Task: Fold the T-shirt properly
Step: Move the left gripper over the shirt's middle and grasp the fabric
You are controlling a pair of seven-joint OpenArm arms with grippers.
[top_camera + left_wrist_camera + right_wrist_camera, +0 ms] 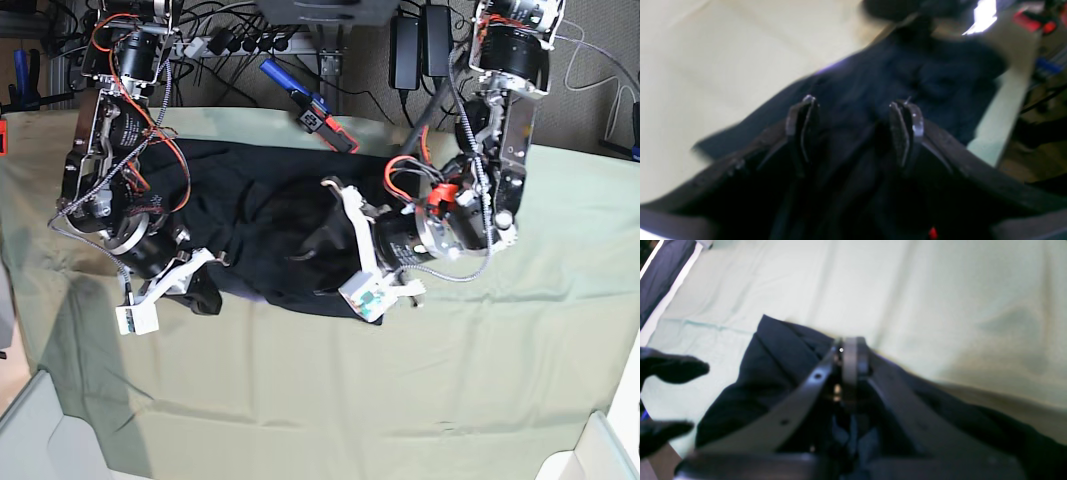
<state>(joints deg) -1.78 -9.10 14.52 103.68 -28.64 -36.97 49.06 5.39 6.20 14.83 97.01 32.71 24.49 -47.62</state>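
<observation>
The black T-shirt [255,215] lies crumpled on the pale green table cloth [480,380], plain side showing. My left gripper [855,115] is open, its fingers [801,128] spread just above the bunched middle of the shirt [933,76]. In the base view it sits at the shirt's right part [320,245]. My right gripper [848,351] is shut on a fold of the shirt [773,353] at its edge. In the base view it is at the shirt's lower left corner [195,272].
A blue-handled clamp [300,100] and cables lie along the table's back edge. The table's edge [993,133] shows beside the shirt in the left wrist view. Two dark blurred shapes [670,368] stand at the left of the right wrist view.
</observation>
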